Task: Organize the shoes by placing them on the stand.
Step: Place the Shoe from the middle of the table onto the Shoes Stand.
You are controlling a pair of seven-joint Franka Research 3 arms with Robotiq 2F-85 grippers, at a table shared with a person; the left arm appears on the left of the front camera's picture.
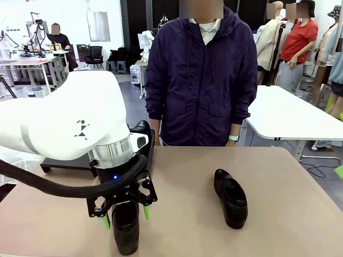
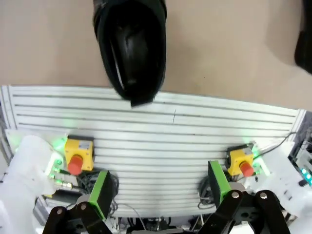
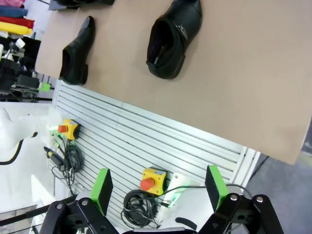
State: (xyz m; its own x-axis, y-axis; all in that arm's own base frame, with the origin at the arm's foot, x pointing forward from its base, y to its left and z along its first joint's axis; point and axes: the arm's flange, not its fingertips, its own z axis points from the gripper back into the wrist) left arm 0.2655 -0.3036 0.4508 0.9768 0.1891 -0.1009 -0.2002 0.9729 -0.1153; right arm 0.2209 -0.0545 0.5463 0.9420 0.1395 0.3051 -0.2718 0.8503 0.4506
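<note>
Closest to view, the left gripper (image 1: 126,213) is held wide open over one black shoe (image 1: 126,233) at the desk's (image 1: 182,235) near edge. A second shoe (image 1: 231,199) is laid mid-desk, and the stand (image 1: 61,164) is seen far left. The right gripper (image 3: 158,187) is spread wide, empty.

Right of the near shoe (image 1: 127,235), bare table (image 1: 182,225) lies open as far as a second shoe (image 1: 231,199); behind it, my left arm (image 1: 69,118) screens the stand (image 1: 59,163).
</note>
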